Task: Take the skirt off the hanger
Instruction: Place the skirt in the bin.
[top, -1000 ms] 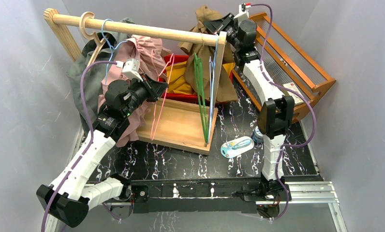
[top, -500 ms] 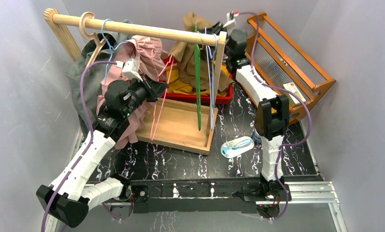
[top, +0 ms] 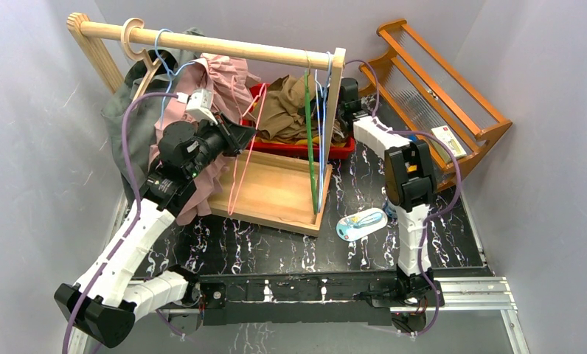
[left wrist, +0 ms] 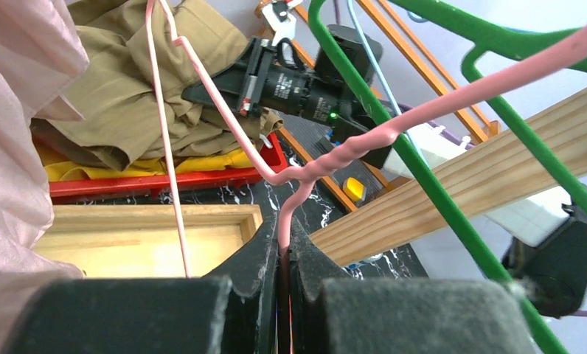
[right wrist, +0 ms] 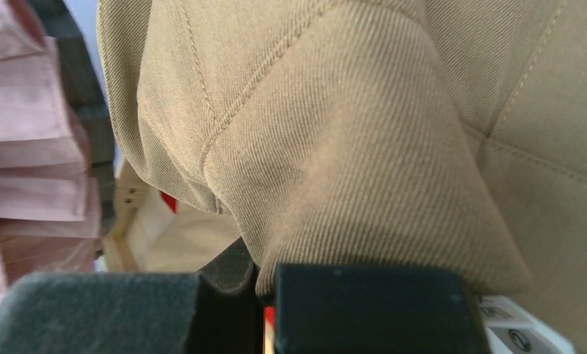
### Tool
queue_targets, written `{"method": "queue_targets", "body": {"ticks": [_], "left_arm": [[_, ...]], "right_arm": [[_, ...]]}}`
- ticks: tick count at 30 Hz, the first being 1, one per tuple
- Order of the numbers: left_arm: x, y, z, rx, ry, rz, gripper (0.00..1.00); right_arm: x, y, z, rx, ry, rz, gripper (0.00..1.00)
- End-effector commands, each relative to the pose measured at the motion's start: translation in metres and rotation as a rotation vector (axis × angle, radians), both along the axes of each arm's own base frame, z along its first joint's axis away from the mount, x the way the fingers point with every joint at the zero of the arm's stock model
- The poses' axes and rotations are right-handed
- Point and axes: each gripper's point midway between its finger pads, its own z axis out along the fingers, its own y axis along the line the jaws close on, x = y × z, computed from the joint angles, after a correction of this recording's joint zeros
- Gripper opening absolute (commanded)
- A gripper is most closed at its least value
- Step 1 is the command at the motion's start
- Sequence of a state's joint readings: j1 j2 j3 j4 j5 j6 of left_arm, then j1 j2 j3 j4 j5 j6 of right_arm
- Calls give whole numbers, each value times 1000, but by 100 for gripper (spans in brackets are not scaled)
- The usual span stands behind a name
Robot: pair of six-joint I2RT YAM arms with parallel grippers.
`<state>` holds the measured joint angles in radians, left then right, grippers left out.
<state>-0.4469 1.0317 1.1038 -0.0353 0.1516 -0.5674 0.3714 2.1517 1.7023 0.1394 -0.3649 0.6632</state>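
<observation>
The skirt (top: 285, 109) is tan twill and lies bunched in the red bin (top: 298, 150). It also shows in the left wrist view (left wrist: 128, 96) and fills the right wrist view (right wrist: 349, 147). My right gripper (right wrist: 265, 295) is shut on a fold of it, just past the rail's end post (top: 347, 94). The pink wire hanger (top: 242, 158) is bare and is off the rail. My left gripper (top: 248, 135) is shut on its twisted neck (left wrist: 335, 158), the wire pinched between the fingers (left wrist: 265, 258).
A wooden rail (top: 202, 44) carries a green hanger (top: 309, 140), a blue hanger (top: 321, 125), a pink pleated garment (top: 217, 81) and a grey one (top: 124, 110). A wooden tray (top: 276, 192) sits below. An orange slatted rack (top: 445, 81) stands at the right, and a blue-white object (top: 360, 223) lies nearer the front.
My right arm has come down from above the rail's end, bringing the tan skirt into the red bin. The green and blue hangers swung. The left arm has not moved.
</observation>
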Motion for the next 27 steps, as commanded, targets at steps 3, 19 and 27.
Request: {"method": "queue_targets", "body": {"ticks": [3,19,27], "left_arm": [[-15,-2,44,-45,-74,-54,0],[-33,-6,85,-58,-17,-114,0],[-63,4,112,-19,-160,-162,0]], "right_arm": [[3,-5,-79,-143,89,48,0],[-30,-50,4,-160,99,80,76],[-58,-91,34,-140,74,74,89]]}}
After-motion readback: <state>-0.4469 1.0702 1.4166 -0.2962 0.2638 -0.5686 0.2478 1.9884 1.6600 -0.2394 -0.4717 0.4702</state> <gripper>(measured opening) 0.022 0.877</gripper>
